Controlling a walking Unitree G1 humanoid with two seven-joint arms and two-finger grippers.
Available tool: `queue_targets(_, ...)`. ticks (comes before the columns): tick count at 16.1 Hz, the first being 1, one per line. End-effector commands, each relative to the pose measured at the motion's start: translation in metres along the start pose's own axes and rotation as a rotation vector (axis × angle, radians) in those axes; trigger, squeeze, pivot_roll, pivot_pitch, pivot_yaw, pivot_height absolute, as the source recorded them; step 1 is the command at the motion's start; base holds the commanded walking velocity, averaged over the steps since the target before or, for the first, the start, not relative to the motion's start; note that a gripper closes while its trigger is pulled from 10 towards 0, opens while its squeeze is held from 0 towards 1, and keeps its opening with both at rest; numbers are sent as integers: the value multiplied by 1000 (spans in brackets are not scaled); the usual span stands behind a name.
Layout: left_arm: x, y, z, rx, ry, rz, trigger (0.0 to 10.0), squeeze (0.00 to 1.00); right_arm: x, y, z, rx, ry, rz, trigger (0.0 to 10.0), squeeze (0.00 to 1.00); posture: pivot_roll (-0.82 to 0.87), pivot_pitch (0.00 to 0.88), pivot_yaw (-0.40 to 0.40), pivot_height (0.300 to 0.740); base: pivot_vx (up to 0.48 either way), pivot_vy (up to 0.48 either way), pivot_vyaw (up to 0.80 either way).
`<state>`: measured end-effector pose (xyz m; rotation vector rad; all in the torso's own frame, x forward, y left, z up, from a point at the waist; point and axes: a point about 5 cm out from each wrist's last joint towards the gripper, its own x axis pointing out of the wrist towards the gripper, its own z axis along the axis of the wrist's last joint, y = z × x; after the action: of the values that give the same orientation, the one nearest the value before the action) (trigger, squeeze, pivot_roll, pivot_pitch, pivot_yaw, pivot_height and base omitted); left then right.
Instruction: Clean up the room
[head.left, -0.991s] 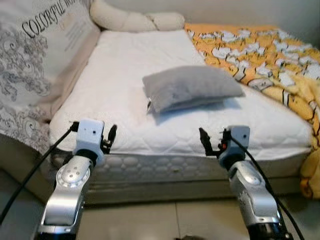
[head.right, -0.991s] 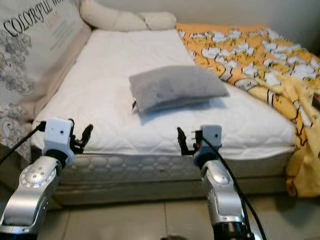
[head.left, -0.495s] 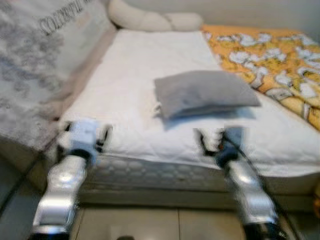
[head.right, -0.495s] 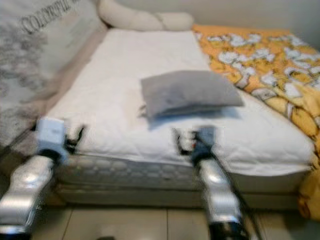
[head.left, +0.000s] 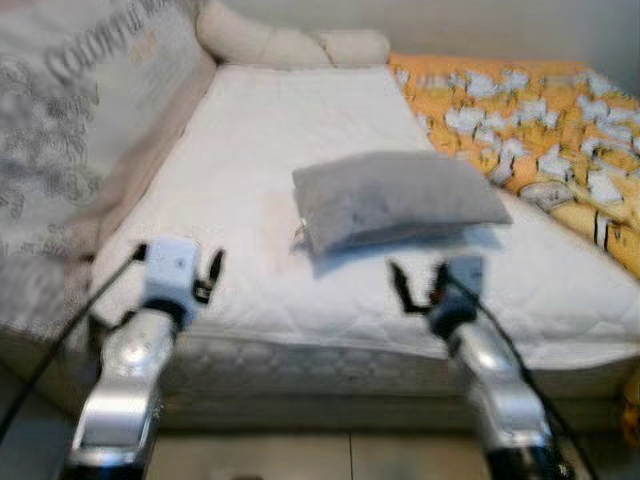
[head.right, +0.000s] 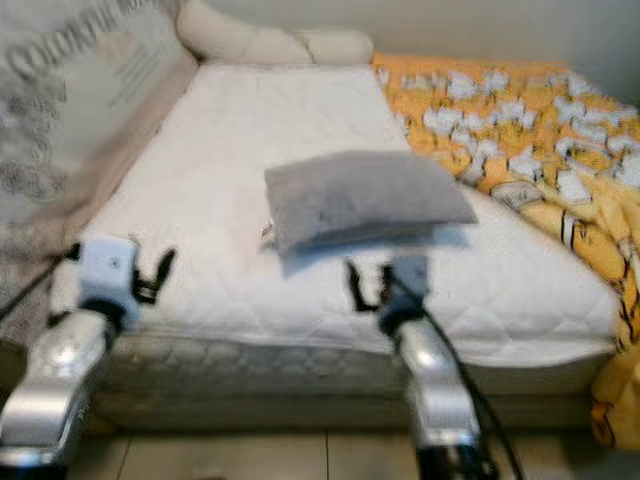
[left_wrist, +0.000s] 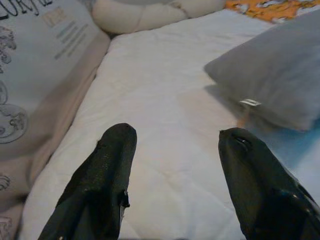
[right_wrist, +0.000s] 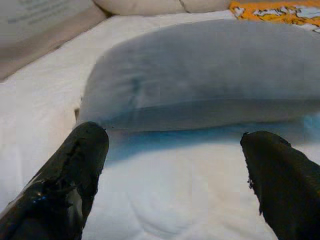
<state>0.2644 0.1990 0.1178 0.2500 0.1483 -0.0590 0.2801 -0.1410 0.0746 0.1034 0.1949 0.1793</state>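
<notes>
A grey pillow (head.left: 395, 198) lies across the middle of the white mattress (head.left: 270, 120), a small tag at its near corner (left_wrist: 249, 103). Both arms are raised in front of me at the bed's near edge. My left gripper (head.left: 208, 276) is open over the mattress's near left part, well left of the pillow; its fingers (left_wrist: 107, 170) hold nothing. Just short of the pillow's near side, my right gripper (head.left: 415, 288) is open and empty, and the pillow (right_wrist: 210, 70) lies just beyond its fingertips (right_wrist: 75, 170).
An orange patterned blanket (head.left: 540, 120) covers the bed's right side and hangs over the right edge. A cream bolster (head.left: 290, 45) lies at the head. A grey-and-white printed duvet (head.left: 70, 130) is heaped along the left. Tiled floor (head.left: 300, 455) runs below the mattress edge.
The camera has moved toward the bed with blur; the pillow and mattress edge sit lower in view. Both grippers remain open and now reach over the mattress edge.
</notes>
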Motion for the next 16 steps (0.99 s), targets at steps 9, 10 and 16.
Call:
queue_targets(9,2,-8,1,-1,-8,-32,10000,0,-1,-14,4,-6,-9,-47,10000,0,-7,0,-12,740,320,0,0)
queue_targets(10,3,-8,1,0,-7,-32,10000,0,-1,-14,4,-6,-8,-48,10000,0,-6,0,-12,740,326,0,0)
queue_targets(16,4,-8,1,1,-9,-34,10000,0,0,-14,4,-6,-6,-46,10000,0,-3,0,-11,740,319,0,0)
